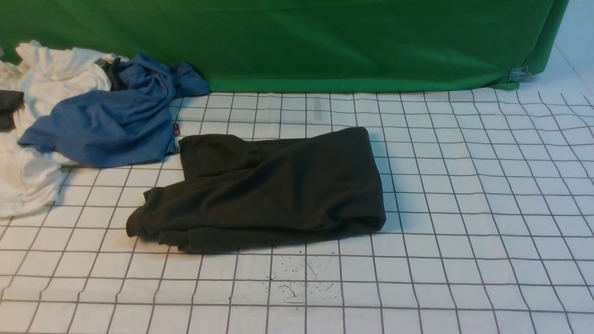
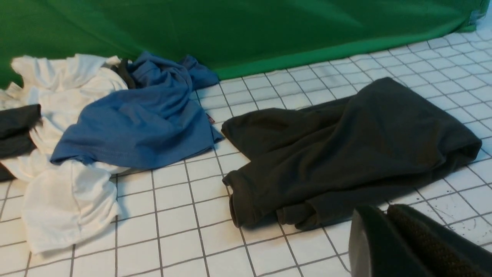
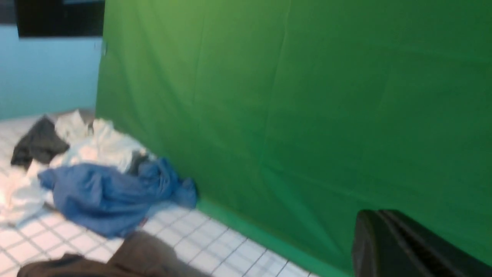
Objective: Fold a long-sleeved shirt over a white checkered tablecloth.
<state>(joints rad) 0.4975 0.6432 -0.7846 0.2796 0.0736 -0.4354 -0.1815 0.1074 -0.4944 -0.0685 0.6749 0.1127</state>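
The long-sleeved shirt (image 1: 269, 190) lies folded into a thick, roughly rectangular dark charcoal bundle in the middle of the white checkered tablecloth (image 1: 464, 222). It also shows in the left wrist view as the shirt (image 2: 346, 150), and its edge shows in the right wrist view as the shirt (image 3: 127, 257). No arm appears in the front view. My left gripper (image 2: 386, 209) is held high above the table, back from the shirt, shut with nothing in it. My right gripper (image 3: 378, 215) is raised against the green backdrop, shut and empty.
A heap of other clothes lies at the far left: a blue shirt (image 1: 106, 120), a white garment (image 1: 37, 139) and a dark piece (image 1: 9, 109). The green backdrop cloth (image 1: 297, 41) closes the far side. Ink specks (image 1: 297, 278) mark the tablecloth in front of the shirt.
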